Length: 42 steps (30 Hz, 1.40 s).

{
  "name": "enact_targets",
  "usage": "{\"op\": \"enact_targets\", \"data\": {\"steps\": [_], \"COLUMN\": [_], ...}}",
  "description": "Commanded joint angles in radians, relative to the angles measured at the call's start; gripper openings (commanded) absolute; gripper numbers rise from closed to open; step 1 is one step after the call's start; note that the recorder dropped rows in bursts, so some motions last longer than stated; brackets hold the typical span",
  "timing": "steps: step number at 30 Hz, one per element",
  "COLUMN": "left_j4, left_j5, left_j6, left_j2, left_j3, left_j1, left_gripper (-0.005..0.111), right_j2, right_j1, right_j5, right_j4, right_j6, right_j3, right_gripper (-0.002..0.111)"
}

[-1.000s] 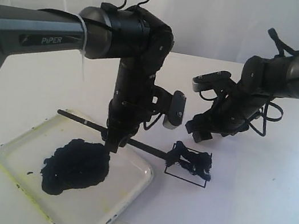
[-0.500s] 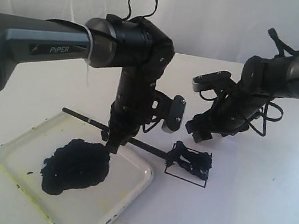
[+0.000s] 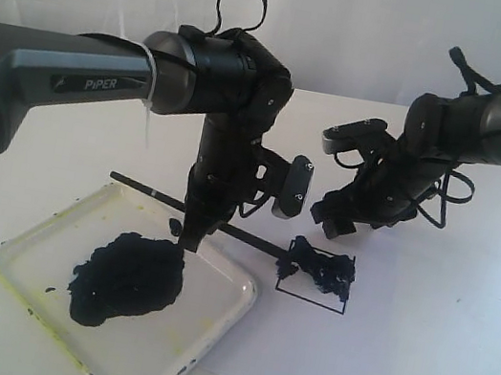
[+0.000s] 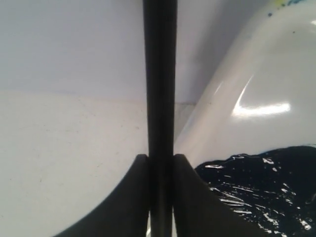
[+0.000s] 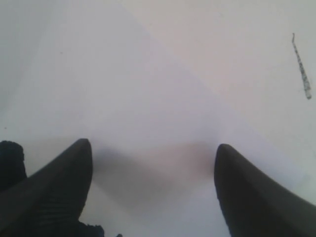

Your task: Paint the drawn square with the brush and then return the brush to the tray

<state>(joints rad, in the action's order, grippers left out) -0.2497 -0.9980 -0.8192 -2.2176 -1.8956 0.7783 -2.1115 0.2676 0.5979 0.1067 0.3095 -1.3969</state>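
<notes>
Shifted slightly since a second ago: brush (image 3: 148, 191). Exterior: left claw (image 3: 191, 235) pinches its mid-shaft, long axis near level, tip at drawn square (image 3: 317, 279), tray (image 3: 198, 319) just beneath. Left wrist: left claw (image 4: 160, 160) closed on brush (image 4: 159, 74). Right wrist: right claw (image 5: 153, 148) wide, empty.

1. The drawn square (image 3: 315, 279) is outlined in thin black on a white paper sheet (image 3: 318, 355); its far part is daubed blue-black and its near strip is left white.
2. The brush (image 3: 148, 190), a long thin black stick, is clamped at mid-length by the left gripper (image 3: 190, 241). It is held nearly level, handle end above the tray's far rim, tip at the square's left edge.
3. The tray (image 3: 207, 321), shallow, white and round-cornered with a yellow-green stained rim, is laid just left of the square. A big black paint blob (image 3: 128, 278) is spread in it.
</notes>
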Motion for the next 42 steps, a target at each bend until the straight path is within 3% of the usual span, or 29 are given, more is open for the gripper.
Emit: {"op": "enact_targets", "data": {"steps": [1, 24, 30, 42], "left_j4": [0.003, 0.027, -0.081, -0.159], "left_j5": [-0.054, -0.12, -0.169, -0.2], "left_j6": [0.007, -0.05, -0.005, -0.003], "left_j2": [0.004, 0.004, 0.004, 0.007], "left_j3": [-0.002, -0.002, -0.002, -0.002], "left_j1": [0.002, 0.025, 0.024, 0.022], "left_gripper": [0.0, 0.0, 0.0, 0.0], "right_j2": [-0.007, -0.007, -0.007, -0.007], "right_j1": [0.0, 0.0, 0.0, 0.0], "right_j5": [0.006, 0.004, 0.004, 0.004], "right_j4": [-0.013, -0.013, -0.013, -0.013], "right_j6": [0.008, 0.008, 0.008, 0.008], "right_j3": [0.002, 0.002, 0.002, 0.002], "right_gripper": [0.066, 0.066, 0.066, 0.066]}}
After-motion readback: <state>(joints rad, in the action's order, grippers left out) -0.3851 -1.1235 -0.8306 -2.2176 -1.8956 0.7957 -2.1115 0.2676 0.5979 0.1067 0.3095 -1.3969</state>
